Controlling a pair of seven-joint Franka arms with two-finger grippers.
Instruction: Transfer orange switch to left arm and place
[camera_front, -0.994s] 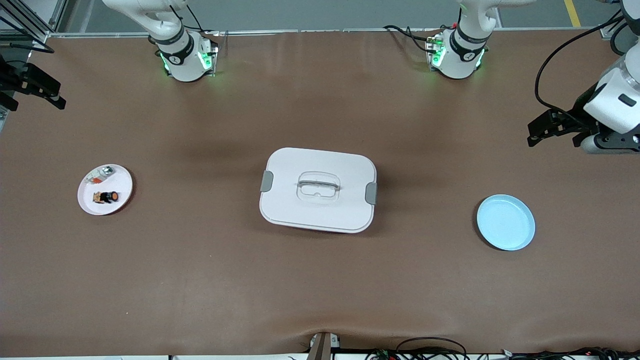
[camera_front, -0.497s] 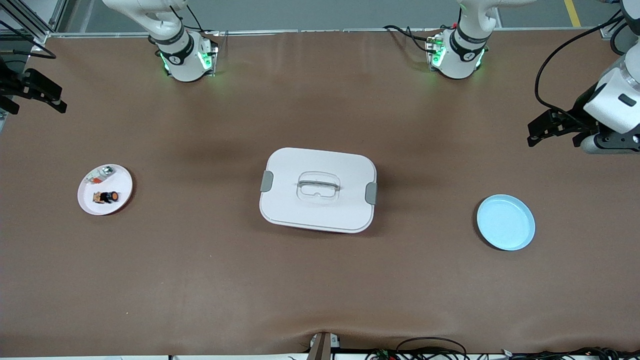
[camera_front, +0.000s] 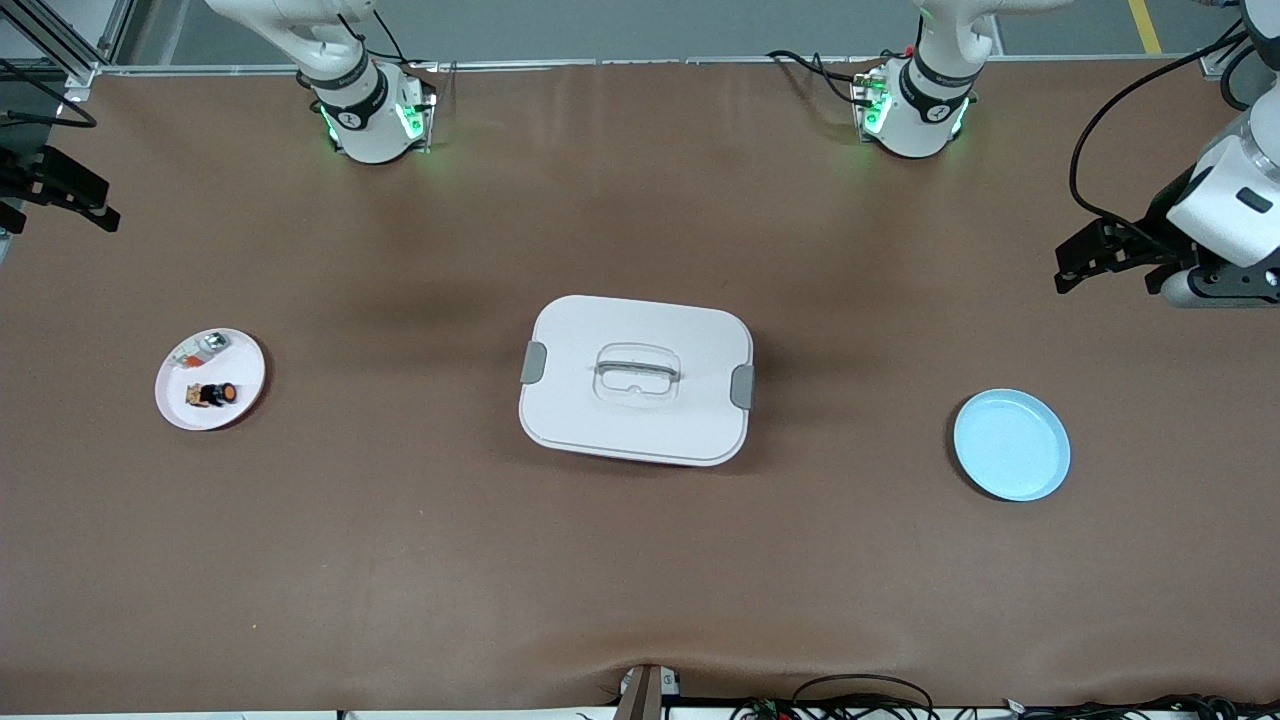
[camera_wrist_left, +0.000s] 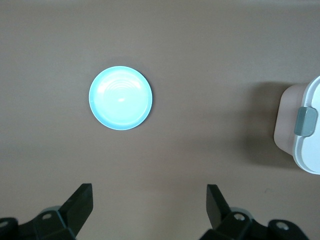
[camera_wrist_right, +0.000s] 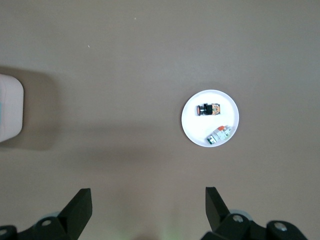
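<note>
The orange switch (camera_front: 213, 394) lay on its side on the white plate (camera_front: 247, 385), toward the right arm's end of the desk (camera_front: 640, 560). Beside it on the same plate, farther from the front camera, sat a silver-and-clear part (camera_front: 200, 349); the two looked apart, not touching.

Handling, judged: the switch should be light and rigid, a small hard-plastic body with a round orange face and a tan end. Not fragile, but small and rounded enough to roll or twist out of a loose pinch. Best hold is probably across the black body at mid-length, fingers clear of the orange face and of the neighbouring part.

Right gripper (camera_wrist_right: 146, 207) hung high over the desk edge at the right arm's end, fingers (camera_wrist_right: 80, 206) spread wide, holding nothing. In the right wrist view the switch (camera_wrist_right: 208, 109) was well apart from the fingers and off to one side of the gap, not between them.

Left gripper (camera_wrist_left: 150, 205) hung over the left arm's end of the desk, fingers (camera_wrist_left: 81, 202) likewise spread and empty, with the blue plate (camera_wrist_left: 120, 98) below, bare. The box (camera_front: 636, 380) stood mid-desk between the two plates, lid on.
</note>
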